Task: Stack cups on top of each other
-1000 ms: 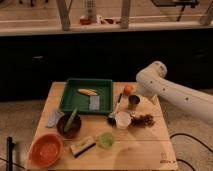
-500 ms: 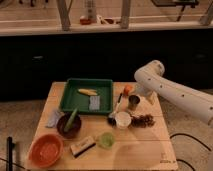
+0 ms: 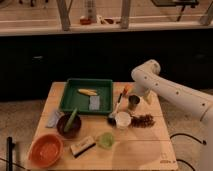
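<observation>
A dark grey metallic tumbler [image 3: 133,103] stands upright right of the green tray. The slightly wider white cup [image 3: 123,120] stands on the table just in front and to the left of it, apart from it. My white arm reaches in from the right and bends down over the tumbler. The gripper [image 3: 135,95] is right at the tumbler's top, and I cannot tell whether it touches it.
A green tray [image 3: 70,100] holds a yellow item and a grey block. A dark brown bowl [image 3: 65,131] with a green item, a large orange bowl [image 3: 46,150], a small green cup [image 3: 105,140], a spatula [image 3: 116,107], dark crumbs [image 3: 145,120] and a packet [image 3: 54,118] lie around.
My arm's elbow has shifted slightly to the left. The cups and other things have not moved.
</observation>
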`<state>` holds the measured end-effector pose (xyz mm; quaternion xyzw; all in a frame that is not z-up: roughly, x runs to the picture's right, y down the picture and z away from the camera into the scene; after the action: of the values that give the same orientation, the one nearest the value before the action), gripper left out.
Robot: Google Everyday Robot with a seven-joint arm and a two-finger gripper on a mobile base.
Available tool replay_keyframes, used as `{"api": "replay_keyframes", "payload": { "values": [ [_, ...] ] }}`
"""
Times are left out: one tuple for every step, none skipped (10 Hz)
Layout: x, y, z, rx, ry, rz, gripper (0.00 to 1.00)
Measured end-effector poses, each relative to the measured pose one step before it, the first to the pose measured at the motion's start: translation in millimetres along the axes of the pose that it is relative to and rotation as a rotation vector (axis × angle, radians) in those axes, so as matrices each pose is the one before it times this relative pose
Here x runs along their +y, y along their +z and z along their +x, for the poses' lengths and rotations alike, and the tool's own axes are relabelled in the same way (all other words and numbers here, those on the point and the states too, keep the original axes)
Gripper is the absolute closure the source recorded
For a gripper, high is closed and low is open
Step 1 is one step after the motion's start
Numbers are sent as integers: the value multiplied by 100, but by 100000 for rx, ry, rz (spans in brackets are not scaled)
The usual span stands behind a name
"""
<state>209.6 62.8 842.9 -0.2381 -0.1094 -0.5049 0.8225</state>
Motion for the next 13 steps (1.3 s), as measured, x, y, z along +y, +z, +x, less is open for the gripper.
{"api": "replay_keyframes", "payload": {
  "values": [
    [-64,377,2,-1160,-408,-196,20],
    [-124,167,56,-541,-404,-15,20],
    [-180,305,-49,-1043,-452,-45,20],
    [-158,245,83,-585,-422,-116,20],
    [-39,370,24,-1159,-179,-152,20],
    [14,266,65,-565,-136,-154,20],
    [-49,206,115,-571,-114,-65,20],
    [-30,358,98,-856,-169,-224,21],
    [29,231,141,-345,-74,-204,27],
    [28,173,21,-542,60,-38,35],
    [65,249,95,-589,101,-136,47],
    [-118,111,19,-427,-17,215,55],
    [104,152,38,-316,16,-326,63]
  ]
}}
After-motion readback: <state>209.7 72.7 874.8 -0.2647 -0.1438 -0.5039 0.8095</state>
